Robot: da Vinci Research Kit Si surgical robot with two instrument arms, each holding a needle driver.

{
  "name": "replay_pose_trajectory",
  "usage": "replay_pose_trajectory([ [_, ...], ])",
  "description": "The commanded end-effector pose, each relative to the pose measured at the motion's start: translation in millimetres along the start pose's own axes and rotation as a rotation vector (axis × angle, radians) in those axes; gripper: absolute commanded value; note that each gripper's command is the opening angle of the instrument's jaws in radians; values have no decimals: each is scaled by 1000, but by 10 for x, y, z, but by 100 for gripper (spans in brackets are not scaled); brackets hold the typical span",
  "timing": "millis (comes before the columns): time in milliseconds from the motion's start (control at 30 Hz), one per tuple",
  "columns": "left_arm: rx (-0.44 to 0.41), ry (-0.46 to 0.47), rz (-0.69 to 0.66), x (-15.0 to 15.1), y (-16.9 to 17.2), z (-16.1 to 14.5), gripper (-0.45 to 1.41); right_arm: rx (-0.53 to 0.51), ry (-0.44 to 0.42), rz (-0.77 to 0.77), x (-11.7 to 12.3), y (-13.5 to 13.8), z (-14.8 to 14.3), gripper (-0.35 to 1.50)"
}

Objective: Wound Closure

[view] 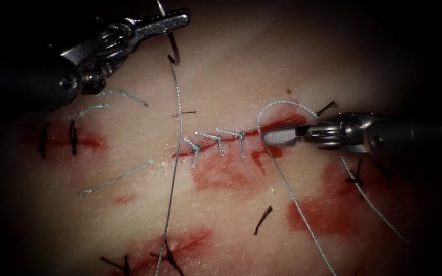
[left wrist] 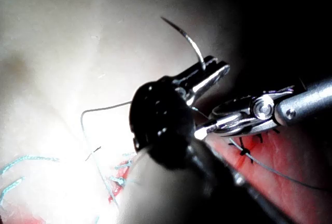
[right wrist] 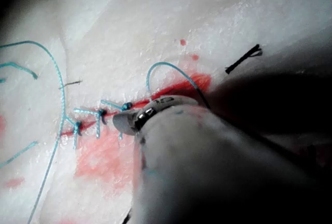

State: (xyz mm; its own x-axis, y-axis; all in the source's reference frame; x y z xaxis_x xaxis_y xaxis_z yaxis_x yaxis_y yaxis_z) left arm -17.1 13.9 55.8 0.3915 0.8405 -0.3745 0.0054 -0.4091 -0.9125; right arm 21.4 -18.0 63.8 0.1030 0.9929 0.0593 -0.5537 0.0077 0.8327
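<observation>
The thin curved steel needle (view: 172,48) is pinched mid-curve by the left pincer (view: 172,21), clear above the pale pork tissue (view: 231,71); the grey-blue braided thread (view: 282,176) beside the red cut (view: 277,124) lies in a slack loop by the tip of the shut right pincer (view: 274,137)

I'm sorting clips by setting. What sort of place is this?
Likely a bench suturing practice setup, not an operation: pale tissue with a stitched cut, loose thread ends, and two tools. The left tool holds the needle mid-curve, above the tissue; the right tool lies shut at the cut.
</observation>
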Motion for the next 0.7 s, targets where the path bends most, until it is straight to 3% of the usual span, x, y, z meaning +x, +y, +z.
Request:
replay_pose_trajectory([
  [33, 0, 0, 0, -4, -5, 3, -45, 2, 1, -5, -2, -2, 13, 79],
  [167, 0, 0, 0, -5, -4, 3, -45, 1, -5, -14, -8, 2, 27, 64],
  [233, 0, 0, 0, -5, -4, 3, -45, 5, -21, -19, -12, 4, 32, 26],
  [300, 0, 0, 0, -5, -4, 3, -45, 12, -34, -28, -18, 7, 35, -35],
  [700, 0, 0, 0, -5, -4, 3, -45, -148, -184, -59, -36, 5, -10, -35],
])
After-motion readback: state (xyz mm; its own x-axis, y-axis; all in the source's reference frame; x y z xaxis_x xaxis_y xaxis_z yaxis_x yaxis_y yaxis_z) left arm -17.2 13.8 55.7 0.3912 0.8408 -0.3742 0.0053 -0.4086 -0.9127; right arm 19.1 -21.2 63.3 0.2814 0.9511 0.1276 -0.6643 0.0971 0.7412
